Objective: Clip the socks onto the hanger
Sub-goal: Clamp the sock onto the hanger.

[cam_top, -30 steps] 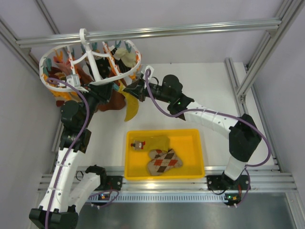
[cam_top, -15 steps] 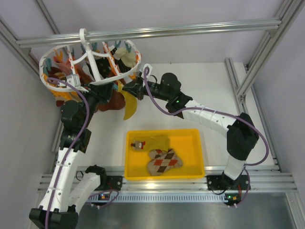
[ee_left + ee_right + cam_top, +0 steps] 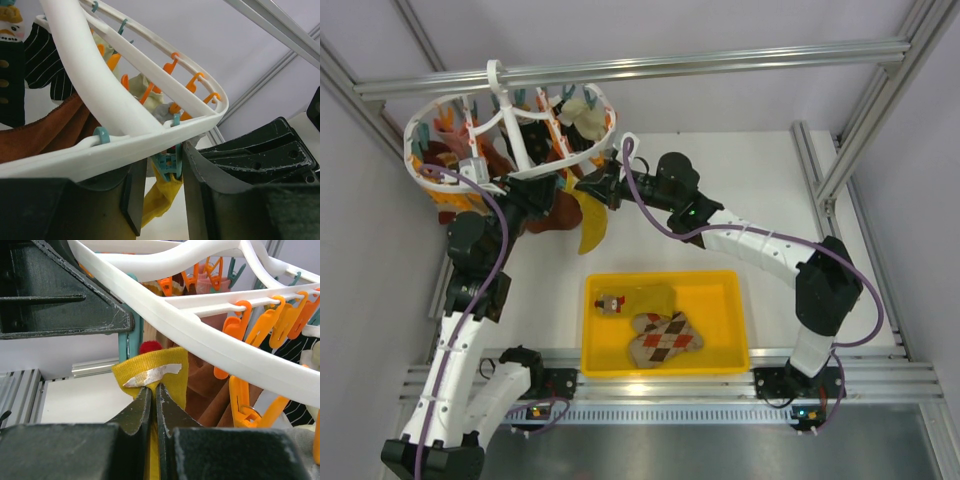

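The white round hanger [image 3: 575,158] hangs at the back left, with several socks clipped on it. A mustard-yellow sock [image 3: 590,228] dangles under its near rim. My right gripper [image 3: 597,186] is shut on this sock's cuff [image 3: 165,371], just below the rim [image 3: 200,325]. The left gripper [image 3: 162,195] stands slightly open around a teal clip [image 3: 170,162]. That clip touches the right finger [image 3: 200,190] and bites the sock's edge [image 3: 157,200]. A tan argyle sock [image 3: 665,337] and another mustard sock [image 3: 652,297] lie in the yellow bin [image 3: 730,322].
Rust-brown socks [image 3: 548,212] and a black striped sock [image 3: 42,50] hang from the hanger beside the yellow one. Orange clips [image 3: 260,320] line the ring. A metal frame bar [image 3: 720,60] runs overhead, with an upright post [image 3: 855,150] at the right.
The right gripper still holds the sock cuff in the same place under the hanger rim. The left jaws have widened slightly around the teal clip.
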`<state>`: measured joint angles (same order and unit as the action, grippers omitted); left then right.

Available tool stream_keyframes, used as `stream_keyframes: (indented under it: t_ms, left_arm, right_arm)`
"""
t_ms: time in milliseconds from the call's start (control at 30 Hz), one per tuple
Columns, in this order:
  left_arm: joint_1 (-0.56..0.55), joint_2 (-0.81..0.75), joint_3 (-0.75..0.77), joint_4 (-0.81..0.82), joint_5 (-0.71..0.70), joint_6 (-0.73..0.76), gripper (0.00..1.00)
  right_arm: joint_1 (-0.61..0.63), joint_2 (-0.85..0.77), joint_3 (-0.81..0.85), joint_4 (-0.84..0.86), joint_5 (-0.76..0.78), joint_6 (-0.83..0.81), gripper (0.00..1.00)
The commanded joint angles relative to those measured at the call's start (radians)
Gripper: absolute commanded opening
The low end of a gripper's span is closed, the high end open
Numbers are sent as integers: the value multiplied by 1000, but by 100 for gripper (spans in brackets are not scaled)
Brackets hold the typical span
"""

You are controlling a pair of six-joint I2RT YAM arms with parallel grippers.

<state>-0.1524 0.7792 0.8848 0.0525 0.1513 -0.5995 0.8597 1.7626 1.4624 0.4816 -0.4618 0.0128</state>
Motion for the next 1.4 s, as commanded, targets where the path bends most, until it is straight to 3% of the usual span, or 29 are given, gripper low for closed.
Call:
stream_keyframes:
  t_ms: [0,400,567,633,900,1167,1233,1367]
  left_arm:
    - [-1,0,5,-33,5,35,39]
    - [-3,-67,2,-40,45,46,63]
    - [-1,-92,14,-75,146,67,81]
    - [-1,-106,22,-95,177,75,83]
    - [-1,-198,39,-232,326,84,78]
    - [13,-230,104,-315,139,66,70]
    - [16,-207,120,-322,70,70,60]
    - [16,-134,164,-333,25,90,52]
  right_arm:
    - [-10,-31,27,38,-15,18,0]
    - [-37,-49,13,22,-9,21,0]
    - [-57,-46,26,0,-6,26,0]
    - [-70,-45,29,-11,-3,26,0]
    - [-125,-43,41,-49,11,19,0]
    - [-140,-41,56,-97,11,-5,0]
    - [-140,-43,56,-100,8,-5,0]
    - [-140,-45,62,-103,0,-4,0]
